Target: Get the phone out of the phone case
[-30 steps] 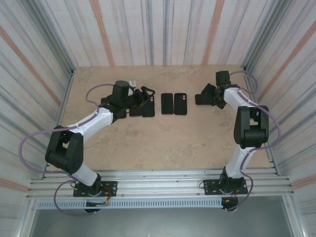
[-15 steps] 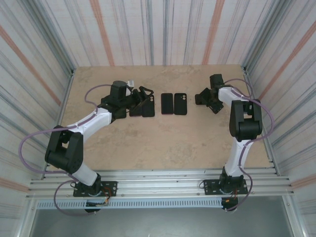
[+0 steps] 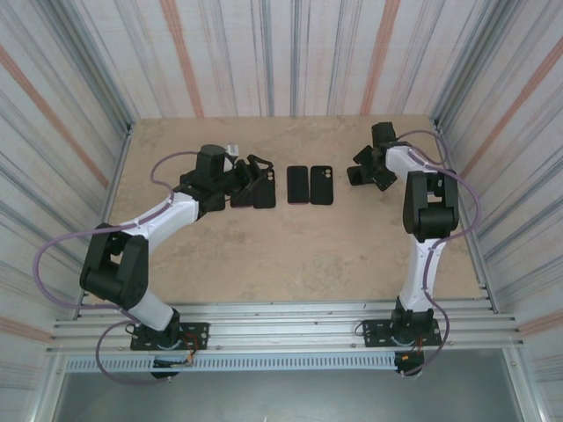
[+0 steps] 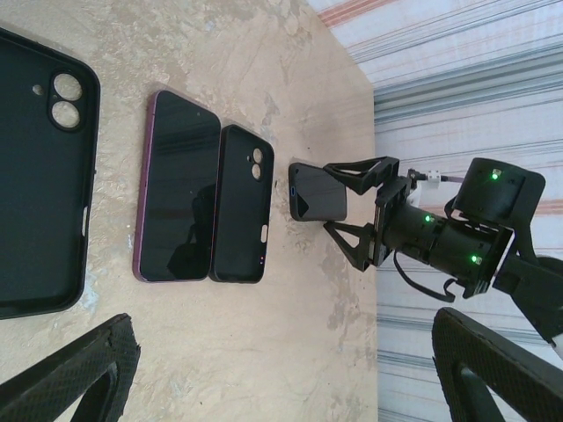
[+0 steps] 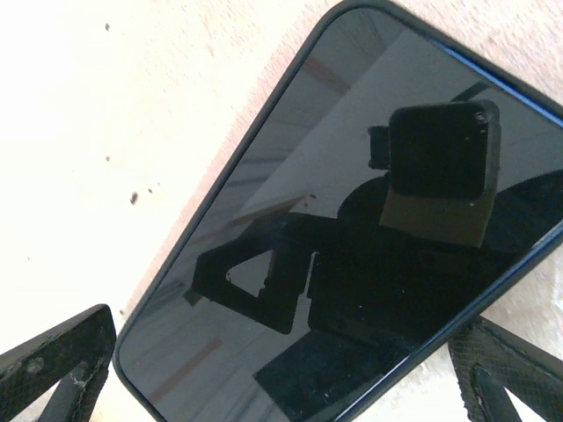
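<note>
Right end effector [image 4: 330, 196]: fingers spread wide, straddling a phone [image 5: 352, 202] that lies screen-up at the far right of the desk [image 3: 290, 255]. Nothing is pinched. Contact between the pads and the phone's edges cannot be confirmed.

Left end effector [image 4: 283, 352]: fingers spread, holding nothing, stationed over the left group of items.

Change over the last second:
- The right arm has folded inward and its wrist has shifted along the far edge, re-orienting the fingers around the phone.
- The phone itself has turned slightly.
- The left arm has stayed in place.
- Both sets of fingers have kept the same spread.

Meaning for the task: this is judged to be an alignment step before a grasp. The phone at the right shows a dark blue rim, which may be its case. If so, separation has not yet begun on this unit.

Item count, top view: at least six dark slabs on the desk.
1. One open case [image 4: 40, 176], inner side up with its camera cut-out visible, just beside the left end effector.
2. At least two further slabs beside that case, partly under the left end effector. Type cannot be determined.
3. One purple-edged phone [image 4: 176, 198], screen-up, centre.
4. One dark unit [image 4: 242, 207], camera side up, just beside it. Whether it is a case or a phone cannot be determined.
5. The phone at the right end effector.

Arms: two.
</note>
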{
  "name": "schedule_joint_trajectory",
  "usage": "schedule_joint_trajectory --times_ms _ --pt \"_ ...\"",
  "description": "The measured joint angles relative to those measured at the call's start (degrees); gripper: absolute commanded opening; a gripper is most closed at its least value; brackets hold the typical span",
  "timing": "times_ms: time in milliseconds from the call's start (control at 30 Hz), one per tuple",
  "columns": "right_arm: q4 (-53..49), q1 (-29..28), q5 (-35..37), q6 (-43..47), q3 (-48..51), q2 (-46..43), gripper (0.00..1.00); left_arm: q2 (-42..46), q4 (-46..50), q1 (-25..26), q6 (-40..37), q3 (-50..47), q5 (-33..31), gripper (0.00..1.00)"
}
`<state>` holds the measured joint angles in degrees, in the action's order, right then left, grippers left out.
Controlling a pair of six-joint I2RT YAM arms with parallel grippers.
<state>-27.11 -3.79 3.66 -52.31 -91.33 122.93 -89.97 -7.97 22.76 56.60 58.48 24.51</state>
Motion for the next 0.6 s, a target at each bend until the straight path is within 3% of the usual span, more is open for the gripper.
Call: schedule_joint_trajectory --times_ms 600 --pt "-16.74 -1.42 5.14 -1.88 -22.40 12.70 0.99 -0.02 0.02 -0.68 0.00 0.00 1.73 0.90"
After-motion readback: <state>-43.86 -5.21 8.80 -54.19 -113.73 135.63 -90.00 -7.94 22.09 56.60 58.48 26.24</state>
